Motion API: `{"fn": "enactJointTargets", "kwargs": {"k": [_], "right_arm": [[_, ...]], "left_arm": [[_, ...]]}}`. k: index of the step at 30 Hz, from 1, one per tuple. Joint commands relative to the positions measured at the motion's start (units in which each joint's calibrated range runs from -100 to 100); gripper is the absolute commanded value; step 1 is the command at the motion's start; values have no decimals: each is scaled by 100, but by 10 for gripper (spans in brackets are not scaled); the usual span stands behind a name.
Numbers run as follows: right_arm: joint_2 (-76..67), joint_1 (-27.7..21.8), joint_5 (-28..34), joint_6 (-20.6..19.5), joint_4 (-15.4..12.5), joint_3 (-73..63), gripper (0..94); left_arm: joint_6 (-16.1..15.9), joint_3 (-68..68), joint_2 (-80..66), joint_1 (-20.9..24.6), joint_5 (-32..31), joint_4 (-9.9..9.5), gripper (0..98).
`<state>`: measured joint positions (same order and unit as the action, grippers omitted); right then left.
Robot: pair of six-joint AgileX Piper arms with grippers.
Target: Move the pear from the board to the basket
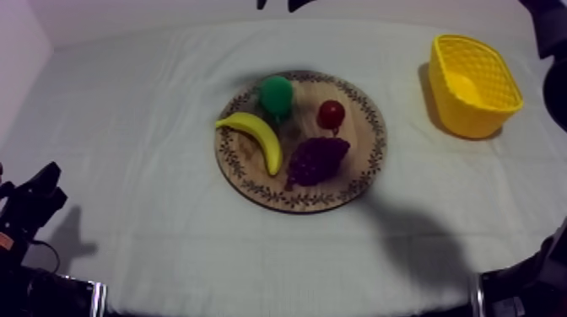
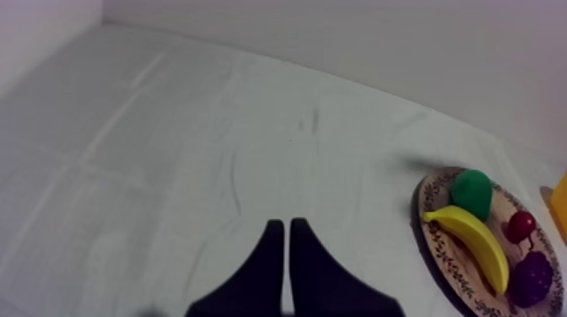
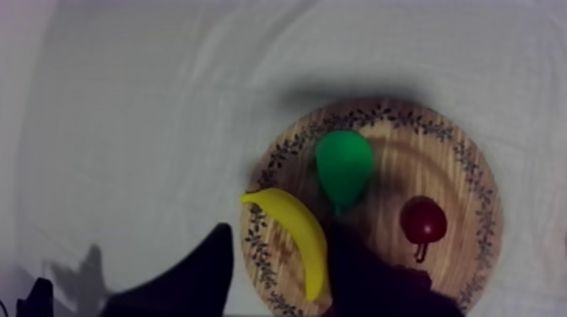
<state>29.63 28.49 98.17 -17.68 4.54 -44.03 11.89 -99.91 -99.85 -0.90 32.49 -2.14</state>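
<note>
Top view: the pear [image 1: 276,94] sits on the far side of the board [image 1: 363,173], just beside the banana [image 1: 253,135]. The small red fruit [image 1: 331,114] and the grapes [image 1: 317,160] lie near it. The basket [image 1: 472,84] stands well apart at the worktop's [image 1: 143,110] far right. The left arm [image 1: 29,206] sits low at the left edge, partly cut off, its tip hard to make out from here.

Left wrist view: the left fingers [image 2: 270,261] lie pressed together as a narrow wedge, holding nothing, over bare cloth. The pear [image 2: 472,192] is well away from them, on the board [image 2: 432,221]. The board is cut off at its near edge, and a sliver of the basket [image 2: 560,206] shows past it.

Right wrist view: the right fingers [image 3: 198,270] are spread wide and grip nothing. They hang over the board's [image 3: 460,160] near part, with the banana's [image 3: 295,236] end between them. The pear [image 3: 343,167] lies just beyond their tips, untouched. One finger hides most of the grapes.
</note>
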Motion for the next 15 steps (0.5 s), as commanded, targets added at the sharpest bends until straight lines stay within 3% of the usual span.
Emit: {"fn": "enactJointTargets", "kwargs": {"k": [1,15], "right_arm": [[46,-3,-5,17,10,-47,500],[1005,-42,-4,32,36,-104,601]], "left_arm": [[0,2,2,0,0,1,1],[0,2,2,0,0,1,1]]}}
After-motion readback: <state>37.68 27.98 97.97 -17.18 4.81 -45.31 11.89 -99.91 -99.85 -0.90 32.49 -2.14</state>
